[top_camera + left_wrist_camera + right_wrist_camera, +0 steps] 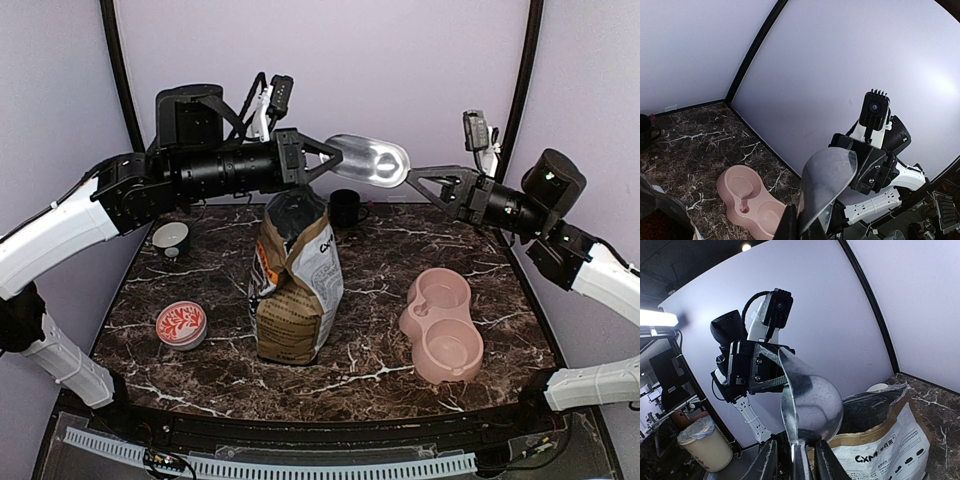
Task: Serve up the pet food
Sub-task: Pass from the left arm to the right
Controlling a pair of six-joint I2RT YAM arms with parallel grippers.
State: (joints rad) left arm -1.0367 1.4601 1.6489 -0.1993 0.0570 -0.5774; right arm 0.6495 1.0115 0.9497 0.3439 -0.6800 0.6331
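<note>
Tan paper with white print makes the bag (295, 290). It stands with its top open in the middle of the dark marble table (380, 370). Black letters on its side read "CxM". The marks after them are too small to read. A row of little dark pictures sits under them.

Right of the bag, well apart, lies a pink double bowl (443, 325). Left of the bag sits a little red and white bowl (181, 325). Farther back on that side is a small white bowl (171, 237), dark inside. Just behind the bag stands a black mug (346, 208).

Up in the air above the bag's mouth hangs a shiny metal scoop (370, 160). It lies sideways between the two grippers. The left gripper (328, 160) pinches the scoop's end on the bag's left side. The right gripper (415, 180) meets the scoop's round end. In its own camera the thin handle runs down between its fingers (767, 460), with a small gap on one side. I cannot tell if they press on it.

In each wrist camera the scoop covers part of the other gripper.

I cannot make out any pellets of pet food. The bag's open top shows its dark inside, which lies below the scoop and both sets of jaws. The scoop's hollow looks like bare metal.
</note>
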